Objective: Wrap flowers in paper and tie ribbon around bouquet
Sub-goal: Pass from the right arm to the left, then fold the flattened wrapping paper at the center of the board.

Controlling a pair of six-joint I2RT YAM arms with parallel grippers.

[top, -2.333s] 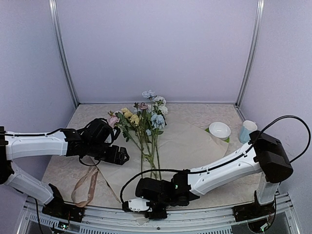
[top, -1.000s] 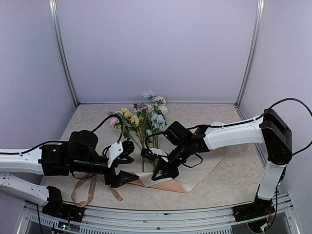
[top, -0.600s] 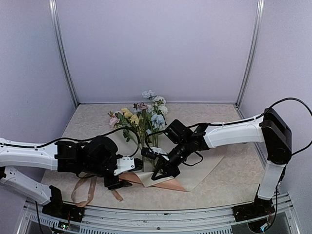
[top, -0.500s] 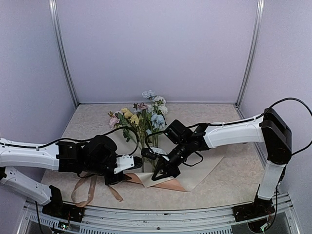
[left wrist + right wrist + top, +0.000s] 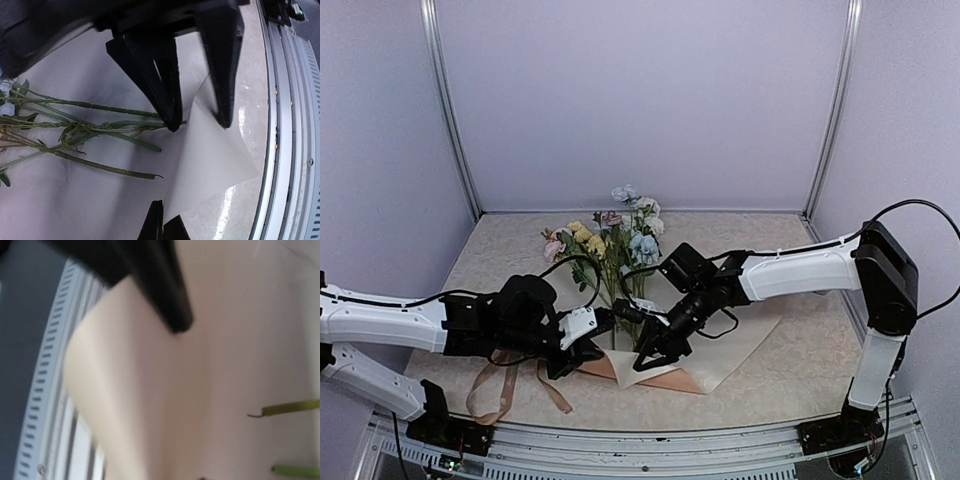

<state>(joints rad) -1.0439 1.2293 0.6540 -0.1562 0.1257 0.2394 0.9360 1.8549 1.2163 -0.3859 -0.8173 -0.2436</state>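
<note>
At front left the ribbon (image 5: 498,388) lies loose and unused, and my left claw (image 5: 590,348) is pinched shut on the paper (image 5: 730,345) at its near corner. The flowers (image 5: 618,240) lie on that paper with my right claw (image 5: 652,358) open astride a raised fold, so I judge the wrapping barely begun and the tying not yet started.

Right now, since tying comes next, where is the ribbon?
In the top view the ribbon lies looped on the near left, beneath the left arm and just left of the folded near corner of the peach paper.
</note>
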